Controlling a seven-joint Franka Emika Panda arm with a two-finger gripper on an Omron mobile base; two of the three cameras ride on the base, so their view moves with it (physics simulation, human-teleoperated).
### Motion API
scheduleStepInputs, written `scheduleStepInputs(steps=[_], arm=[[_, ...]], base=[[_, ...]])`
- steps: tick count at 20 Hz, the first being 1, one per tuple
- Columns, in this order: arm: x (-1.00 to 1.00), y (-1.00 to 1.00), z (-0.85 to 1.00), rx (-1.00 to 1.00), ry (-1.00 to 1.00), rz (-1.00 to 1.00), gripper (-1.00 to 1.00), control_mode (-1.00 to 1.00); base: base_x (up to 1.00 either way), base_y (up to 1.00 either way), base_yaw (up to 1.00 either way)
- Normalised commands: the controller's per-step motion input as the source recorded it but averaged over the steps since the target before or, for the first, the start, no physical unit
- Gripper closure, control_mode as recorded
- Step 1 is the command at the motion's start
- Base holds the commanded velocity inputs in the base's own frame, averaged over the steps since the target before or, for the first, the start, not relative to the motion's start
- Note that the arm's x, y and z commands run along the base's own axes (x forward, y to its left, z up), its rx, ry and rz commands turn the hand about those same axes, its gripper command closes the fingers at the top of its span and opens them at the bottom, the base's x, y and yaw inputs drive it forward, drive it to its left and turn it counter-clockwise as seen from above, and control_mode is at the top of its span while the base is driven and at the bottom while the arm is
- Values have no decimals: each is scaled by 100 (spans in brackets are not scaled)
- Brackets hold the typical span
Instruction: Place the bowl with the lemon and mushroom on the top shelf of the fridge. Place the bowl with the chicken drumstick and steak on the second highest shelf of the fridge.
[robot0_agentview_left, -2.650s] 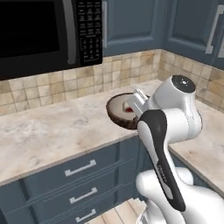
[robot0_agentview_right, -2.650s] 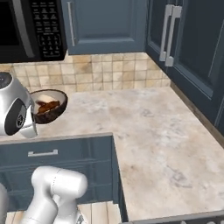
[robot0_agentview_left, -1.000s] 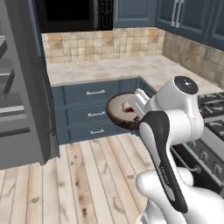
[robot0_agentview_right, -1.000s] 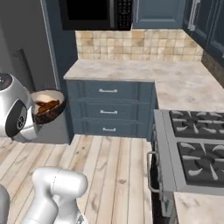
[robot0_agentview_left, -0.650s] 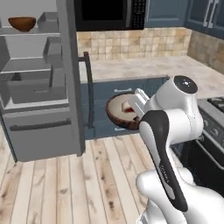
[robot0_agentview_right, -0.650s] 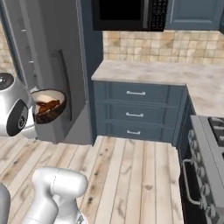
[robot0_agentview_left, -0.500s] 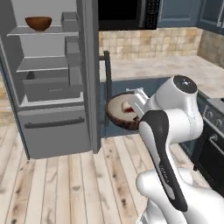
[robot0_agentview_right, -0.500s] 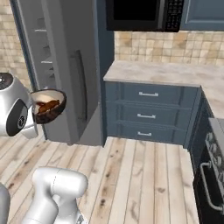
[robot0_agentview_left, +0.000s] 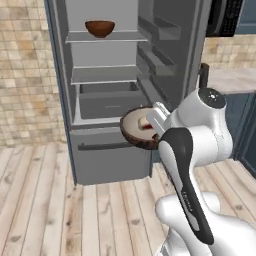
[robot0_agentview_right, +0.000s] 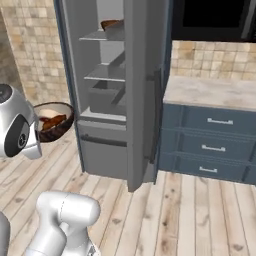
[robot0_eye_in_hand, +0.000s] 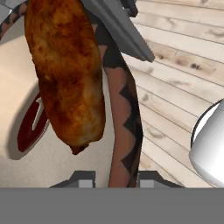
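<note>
1. In front of the open fridge (robot0_agentview_left: 65, 75), I carry the bowl with the chicken drumstick and steak (robot0_agentview_left: 139, 129) out ahead of me, low and to the right of the shelves.
2. My pincer (robot0_eye_in_hand: 115, 177) is narrowed on the bowl's rim: in the hand view the patterned wall of the bowl runs straight down between the two finger tips (robot0_eye_in_hand: 82, 178), with the drumstick (robot0_eye_in_hand: 65, 70) lying inside and a red slice of steak (robot0_eye_in_hand: 30, 127) beside it.
3. The bowl with the lemon and mushroom (robot0_agentview_left: 100, 27) already sits on the top shelf (robot0_agentview_left: 107, 36), toward the far middle of that panel, so I judge the first half of the job done.
4. The step in hand is the second bowl: bringing it to the second highest shelf (robot0_agentview_left: 107, 74), which lies bare one level below the top, above the drawer (robot0_agentview_left: 107, 100).
5. The bowl now hangs below that shelf's height, about level with the drawer and nearer to me than the fridge front.
6. The next move, as I judge it, calls for lifting the bowl until its base clears the shelf edge, then reaching left and inward, keeping it level so the meat stays put.
7. The open door (robot0_agentview_right: 142, 90) stands to my right with its bins (robot0_agentview_left: 157, 57) jutting in; I should keep my elbow off them.
</note>
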Motion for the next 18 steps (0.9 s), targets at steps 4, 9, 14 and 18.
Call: scheduleStepInputs(steps=[4,9,14,18], arm=[[0,0,0,0,0,0,100,100],[0,0,0,0,0,0,100,100],[0,0,0,0,0,0,100,100],[0,0,0,0,0,0,100,100]], base=[[100,83,-1],[100,57,-11],[91,6,-25],[91,18,-18]])
